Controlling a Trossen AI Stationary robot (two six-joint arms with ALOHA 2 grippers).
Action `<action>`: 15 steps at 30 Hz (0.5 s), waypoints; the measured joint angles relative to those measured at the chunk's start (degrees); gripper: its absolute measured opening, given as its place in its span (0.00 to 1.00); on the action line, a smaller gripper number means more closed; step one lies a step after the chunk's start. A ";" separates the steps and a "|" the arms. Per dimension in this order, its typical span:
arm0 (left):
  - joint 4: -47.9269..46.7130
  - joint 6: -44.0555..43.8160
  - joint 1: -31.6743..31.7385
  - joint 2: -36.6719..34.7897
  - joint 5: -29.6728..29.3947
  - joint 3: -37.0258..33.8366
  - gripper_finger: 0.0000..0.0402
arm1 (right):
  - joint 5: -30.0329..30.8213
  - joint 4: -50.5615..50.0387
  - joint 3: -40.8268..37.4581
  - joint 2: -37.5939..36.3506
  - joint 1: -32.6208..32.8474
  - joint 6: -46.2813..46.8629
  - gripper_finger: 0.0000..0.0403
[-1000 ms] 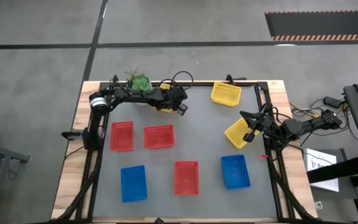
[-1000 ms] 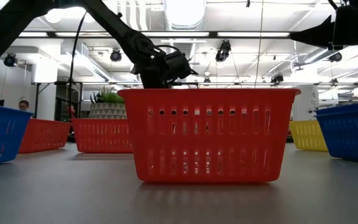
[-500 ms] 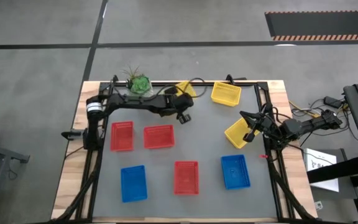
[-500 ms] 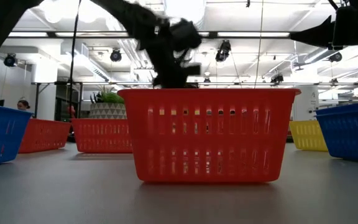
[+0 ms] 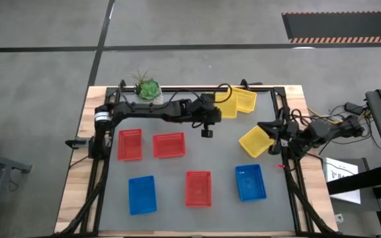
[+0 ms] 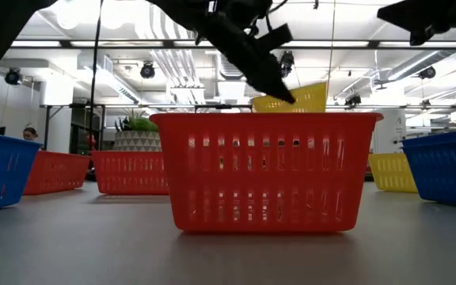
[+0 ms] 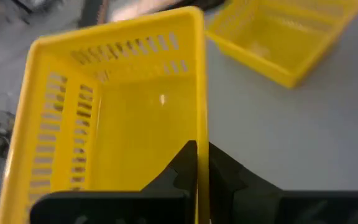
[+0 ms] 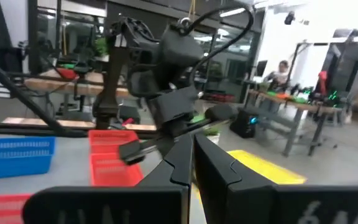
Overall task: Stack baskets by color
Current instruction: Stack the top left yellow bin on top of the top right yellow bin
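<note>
My left gripper (image 5: 217,111) is shut on a yellow basket (image 5: 227,108) and holds it in the air just left of a second yellow basket (image 5: 246,99), which rests on the table at the far right. In the low view the held basket (image 6: 301,98) shows tilted above the red basket's rim. My right gripper (image 5: 270,131) is shut high above a third yellow basket (image 5: 253,142) near the table's right edge. Three red baskets (image 5: 129,144) (image 5: 169,145) (image 5: 198,188) and two blue ones (image 5: 142,195) (image 5: 250,182) lie open side up on the mat. My left gripper (image 7: 199,165) pinches one side wall (image 7: 199,124) of the yellow basket, near the end closest to the wrist, with one finger inside and one outside. The fingers lie along the wall. The basket hangs clear of the table, tilted, and reaches away from the fingers. My right gripper (image 8: 192,162) is shut on nothing, high above the third yellow basket's right, far corner; a strip of its rim (image 8: 266,168) shows beside the fingers, which come level from the table's right. The basket (image 6: 390,172) rests on the table.
A green plant in a white pot (image 5: 147,87) stands at the far edge, left of centre. The black frame rail (image 5: 197,88) runs along the far edge. Bare mat lies in the middle, between the red baskets and the yellow ones.
My left gripper has risen and gone toward the table's right edge, rolling as it went. The yellow basket has come with it from beside the plant. It is now lifted clear, turned about, and close to the far right yellow basket. My right arm has risen a little.
</note>
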 joint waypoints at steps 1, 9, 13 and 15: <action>1.38 0.64 0.18 0.26 0.34 0.23 0.00 | -0.11 -1.33 0.72 0.02 0.00 1.07 0.02; 10.37 1.96 1.64 1.63 4.56 0.29 0.00 | -1.48 -4.71 2.83 0.02 0.00 3.28 0.02; 12.91 1.96 2.27 4.96 4.60 2.74 0.00 | -1.45 -4.28 2.40 -0.04 0.00 2.78 0.02; 12.94 1.96 2.70 7.66 4.64 5.27 0.00 | -1.45 -4.26 2.36 -0.04 0.00 2.57 0.02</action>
